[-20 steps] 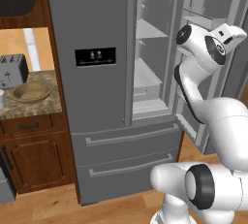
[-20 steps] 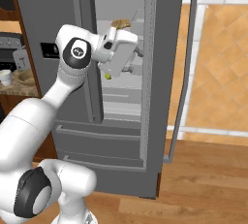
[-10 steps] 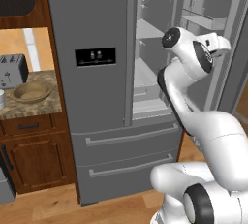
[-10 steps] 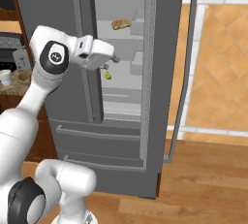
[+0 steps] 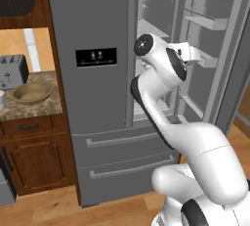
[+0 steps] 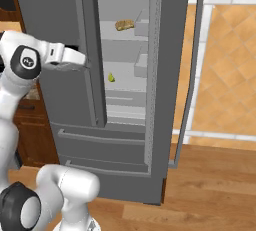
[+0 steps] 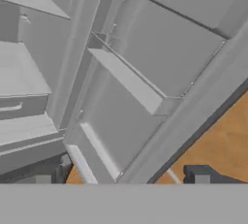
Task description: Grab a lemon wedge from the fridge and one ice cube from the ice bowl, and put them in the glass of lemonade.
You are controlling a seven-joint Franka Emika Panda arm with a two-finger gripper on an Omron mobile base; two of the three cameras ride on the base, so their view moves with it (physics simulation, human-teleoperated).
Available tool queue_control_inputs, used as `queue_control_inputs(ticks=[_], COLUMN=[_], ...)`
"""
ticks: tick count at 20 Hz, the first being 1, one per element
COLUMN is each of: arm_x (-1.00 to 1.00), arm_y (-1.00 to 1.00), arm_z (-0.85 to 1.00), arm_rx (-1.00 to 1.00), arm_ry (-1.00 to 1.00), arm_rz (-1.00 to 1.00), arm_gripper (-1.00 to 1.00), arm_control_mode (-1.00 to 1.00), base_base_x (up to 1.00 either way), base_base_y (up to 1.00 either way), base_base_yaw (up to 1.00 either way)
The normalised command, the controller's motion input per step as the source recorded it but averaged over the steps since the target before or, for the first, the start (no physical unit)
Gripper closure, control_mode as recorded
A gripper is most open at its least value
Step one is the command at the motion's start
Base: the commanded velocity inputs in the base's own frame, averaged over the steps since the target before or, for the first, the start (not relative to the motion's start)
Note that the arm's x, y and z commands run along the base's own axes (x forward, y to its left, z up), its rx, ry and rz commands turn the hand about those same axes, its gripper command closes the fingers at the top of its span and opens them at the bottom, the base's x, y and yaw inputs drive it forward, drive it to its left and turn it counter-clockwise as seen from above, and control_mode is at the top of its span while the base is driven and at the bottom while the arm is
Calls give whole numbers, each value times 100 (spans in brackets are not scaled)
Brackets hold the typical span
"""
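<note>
Right base view: the tall grey steel French-door fridge (image 6: 125,75) stands with its right door swung open. On an upper shelf inside lies a tan-brown bread-like lump (image 6: 124,24); on a lower shelf sits the tiny bright yellow lemon wedge (image 6: 111,77), alone. The two-finger gripper (image 6: 82,60) hangs in front of the closed left door's edge, apart from the wedge. In the hand view its dark fingertips (image 7: 199,175) stand far apart with nothing between them, facing the open door's bins. In the left base view, the wide shallow tan-brown ice bowl (image 5: 32,92) rests on the speckled counter (image 5: 49,105), near a grey toaster (image 5: 12,71); its contents cannot be made out.
</note>
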Motion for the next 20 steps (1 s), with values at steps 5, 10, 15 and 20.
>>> queue_control_inputs(ticks=[5, 10, 15, 20], arm_x=[90, 100, 63, 53], arm_y=[83, 39, -7, 10], arm_z=[-33, -44, -2, 8], arm_rx=[18, 30, 16, 3], arm_ry=[2, 0, 1, 9], arm_rz=[45, 52, 11, 0], arm_gripper=[-100, -100, -100, -100], arm_control_mode=[-100, -100, -100, -100], base_base_x=[0, 0, 0, 0], base_base_y=[0, 0, 0, 0], base_base_yaw=[0, 0, 0, 0])
